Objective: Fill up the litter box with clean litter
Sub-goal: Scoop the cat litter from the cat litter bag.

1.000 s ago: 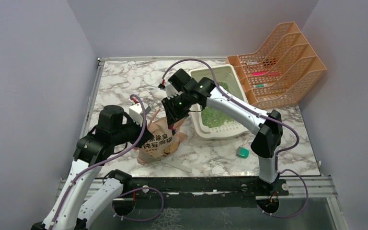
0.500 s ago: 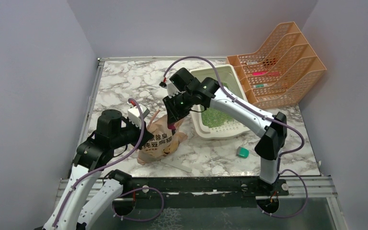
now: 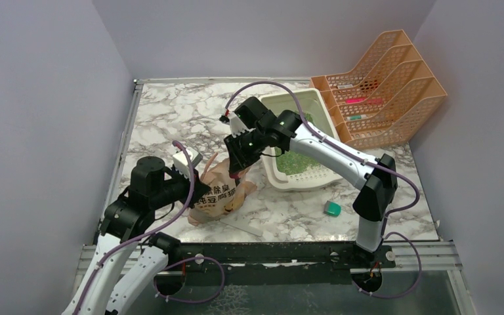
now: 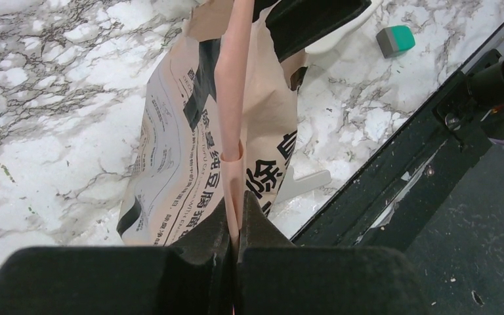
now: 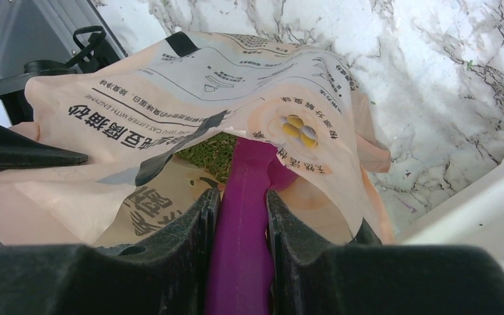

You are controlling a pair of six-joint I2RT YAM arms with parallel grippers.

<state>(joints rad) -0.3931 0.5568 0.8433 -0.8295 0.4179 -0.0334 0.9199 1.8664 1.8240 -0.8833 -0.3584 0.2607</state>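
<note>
Pinching the top edge of the tan printed paper bag (image 4: 177,131), my left claw (image 4: 236,216) is clenched on it. My right claw (image 5: 241,216) grasps the magenta plastic scoop (image 5: 246,190), which reaches into the bag's mouth. Bright green litter granules (image 3: 293,161) lie in the cream-white rectangular plastic litter box (image 3: 302,183) just beside the bag.

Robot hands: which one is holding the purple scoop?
The right hand, gripping the purple scoop that pokes into the paper bag. The left hand only pinches the bag's edge.
</note>
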